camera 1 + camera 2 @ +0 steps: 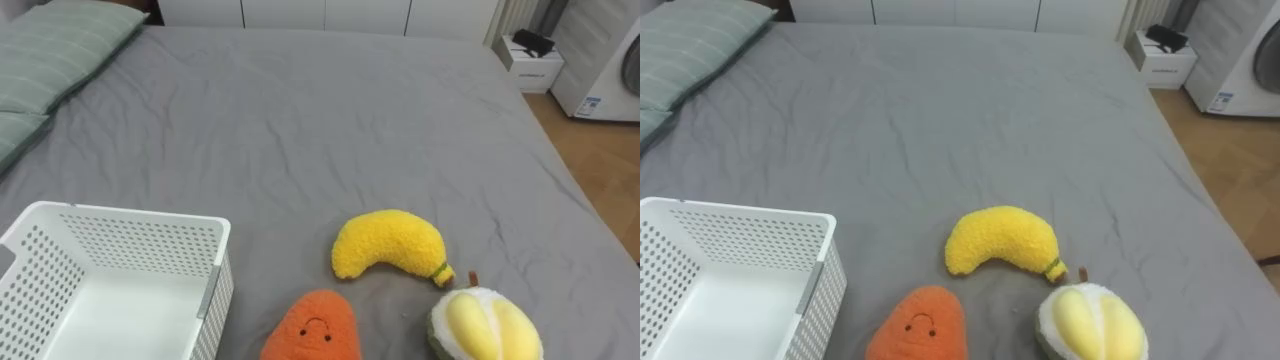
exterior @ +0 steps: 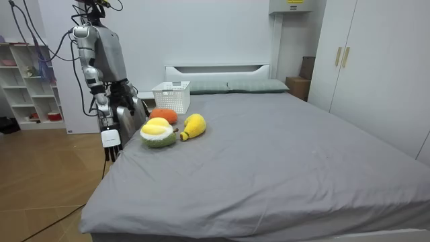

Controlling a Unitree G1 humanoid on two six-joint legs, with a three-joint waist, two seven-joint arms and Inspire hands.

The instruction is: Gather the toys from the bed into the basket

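Three plush toys lie on the grey bed (image 1: 300,110) near its close edge. A yellow banana (image 1: 390,245) lies in the middle. An orange carrot with a small face (image 1: 315,328) is just before it to the left. A green-and-white durian with yellow flesh (image 1: 485,325) lies to the right. A white perforated basket (image 1: 120,215) stands empty on the bed at the lower left, beside the carrot. In the room view I stand at the bed's side by the toys (image 2: 158,133), with my right hand (image 2: 115,111) and left hand (image 2: 133,102) low at my waist.
Green striped pillows (image 1: 50,50) lie at the bed's head on my left. Past the bed's far right corner stand a small white stand (image 1: 530,60) and a white appliance (image 1: 605,60) on wooden floor. Behind me is an open shelf (image 2: 27,81).
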